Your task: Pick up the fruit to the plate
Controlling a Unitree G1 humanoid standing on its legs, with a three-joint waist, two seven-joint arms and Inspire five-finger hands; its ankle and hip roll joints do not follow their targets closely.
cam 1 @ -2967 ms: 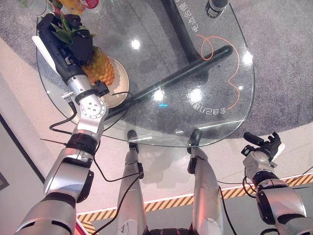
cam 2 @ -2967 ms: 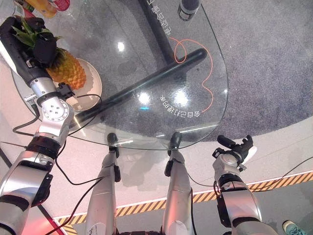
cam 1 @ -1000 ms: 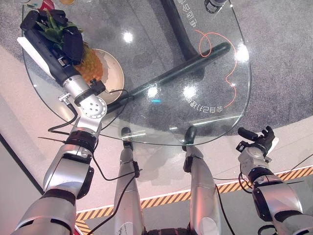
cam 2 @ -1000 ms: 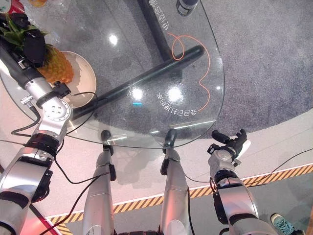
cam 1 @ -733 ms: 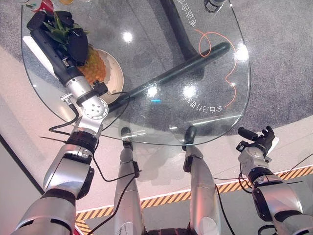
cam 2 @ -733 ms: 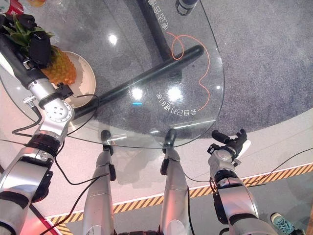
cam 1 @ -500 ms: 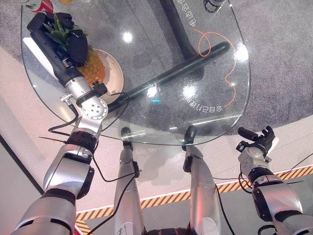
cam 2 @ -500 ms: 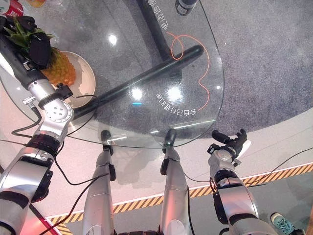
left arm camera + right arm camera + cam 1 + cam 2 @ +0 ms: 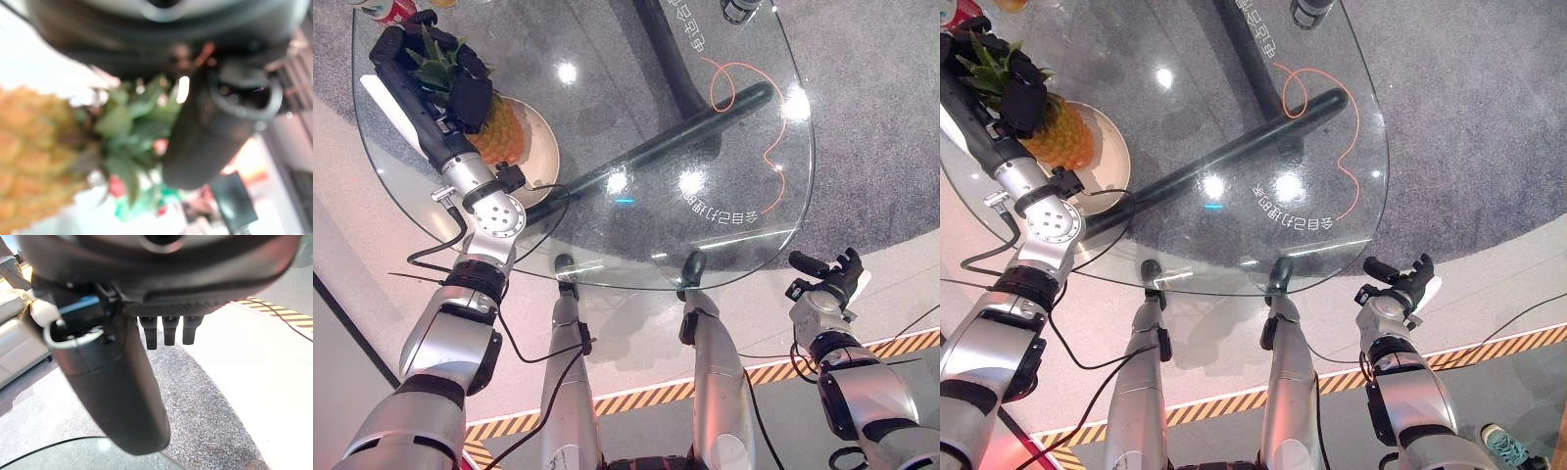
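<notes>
1. At ten o'clock: dark left hand [image 9: 462, 90] curled round leafy crown of orange-yellow pineapple [image 9: 501, 132], standing on round beige plate [image 9: 545, 147]
2. Placement step apparently complete; next, loosen fingers, lift away
3. Oval clear glass table [image 9: 705, 235] over grey carpet [image 9: 871, 108]
4. At four o'clock: idle dark right hand [image 9: 1408, 285], fingers relaxed, holding nothing

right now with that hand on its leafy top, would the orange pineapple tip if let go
Probably not. The orange pineapple stands tall on the shallow cream plate, and it looks steady. Its body seems stiff and heavy for its size. The left hand curls round the green crown, which may bend or slip.
</notes>
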